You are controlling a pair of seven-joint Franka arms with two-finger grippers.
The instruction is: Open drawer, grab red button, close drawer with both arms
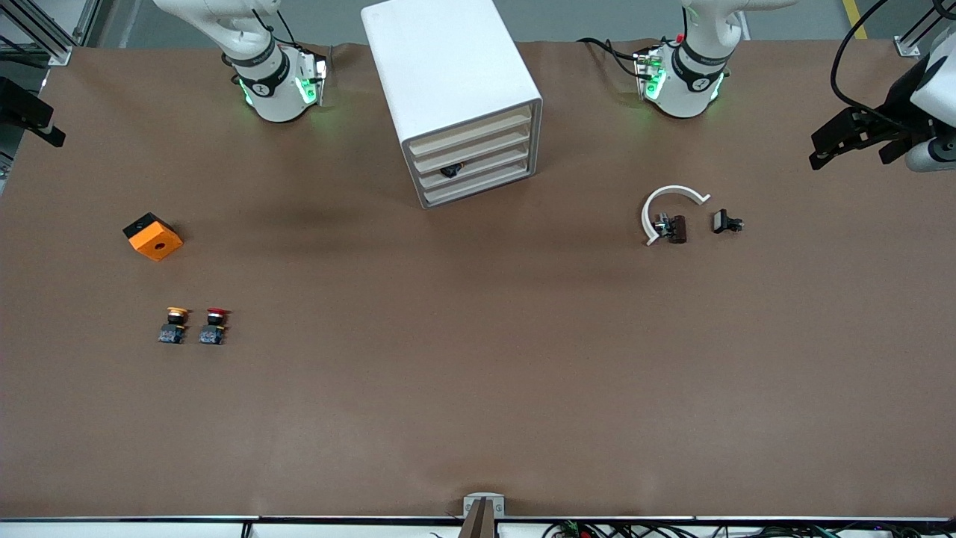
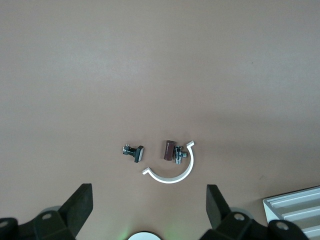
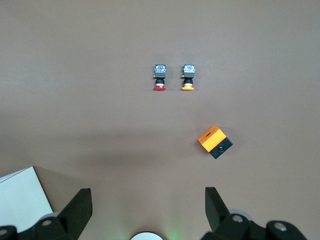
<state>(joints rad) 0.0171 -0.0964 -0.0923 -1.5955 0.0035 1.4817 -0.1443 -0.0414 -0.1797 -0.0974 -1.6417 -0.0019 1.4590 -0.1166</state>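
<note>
Two pushbuttons stand side by side in the lower left of the front view; mine is the red-capped button, beside the yellow-capped button. It looks light, rigid and small, so I'd pinch its squarish black-and-blue body, not the smooth round cap. Higher up sits the orange cube. Top centre, the white cabinet keeps its drawer shut. My right gripper and left gripper both wait, fingers spread wide, over bare table.
</note>
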